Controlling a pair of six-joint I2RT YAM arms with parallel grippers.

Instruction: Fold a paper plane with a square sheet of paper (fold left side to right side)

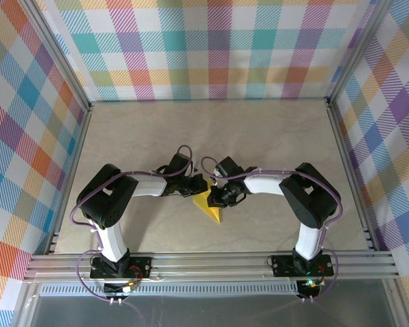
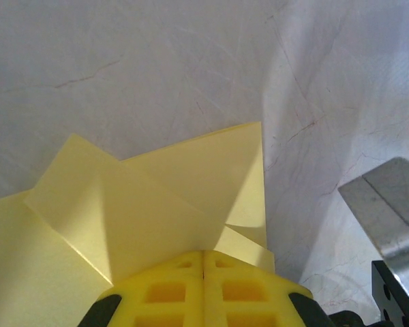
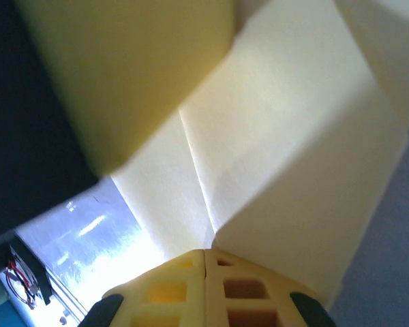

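On the pale table (image 1: 273, 143), the creased yellow sheet of paper (image 1: 208, 208) lies just 6 o'clock of centre, tip aimed at 5 o'clock. The left gripper (image 2: 203, 253) pinches its 10 o'clock edge, fingers pressed tight, and the right gripper (image 3: 206, 251) nips the 4 o'clock edge likewise.

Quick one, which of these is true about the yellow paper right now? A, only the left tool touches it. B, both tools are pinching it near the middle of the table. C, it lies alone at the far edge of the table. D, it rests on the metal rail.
B: the yellow paper has the left tool and the right tool each closed on it, with creased sheet running out from the shut fingertips.
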